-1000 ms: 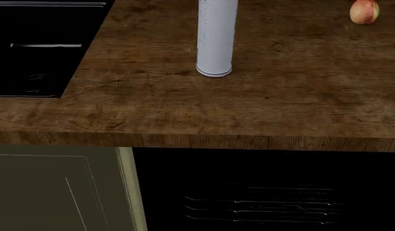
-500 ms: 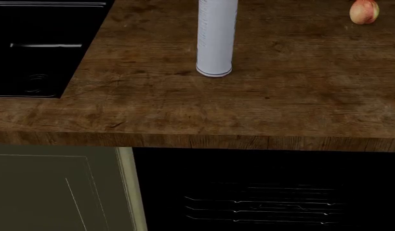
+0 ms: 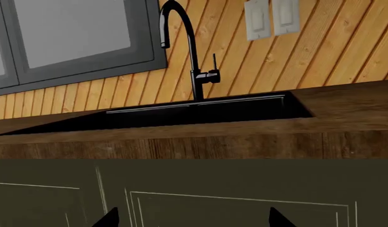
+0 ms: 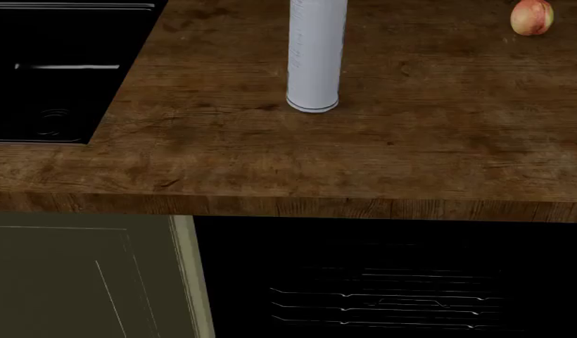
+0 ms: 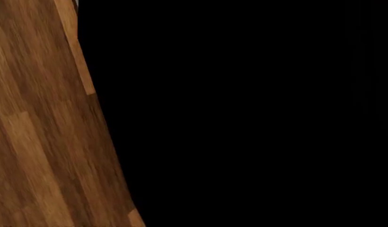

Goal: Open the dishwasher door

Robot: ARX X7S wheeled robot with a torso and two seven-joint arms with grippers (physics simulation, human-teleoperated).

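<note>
A white cylinder (image 4: 316,56) stands on the wooden counter (image 4: 411,155), a peach (image 4: 532,17) far back right, the black sink (image 4: 54,70) at left with its tap (image 3: 181,47); below, the dishwasher door (image 4: 392,282) sits beside the green cabinet door (image 4: 82,282); the left gripper (image 3: 190,220) faces that cabinet, fingertips spread wide, holding nothing; the right gripper's state cannot be told.

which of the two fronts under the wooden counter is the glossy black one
The dishwasher door, below the white cylinder. It is a flat black panel; the olive-green cabinet door beside it, under the black sink basin, has framed panel lines.
</note>
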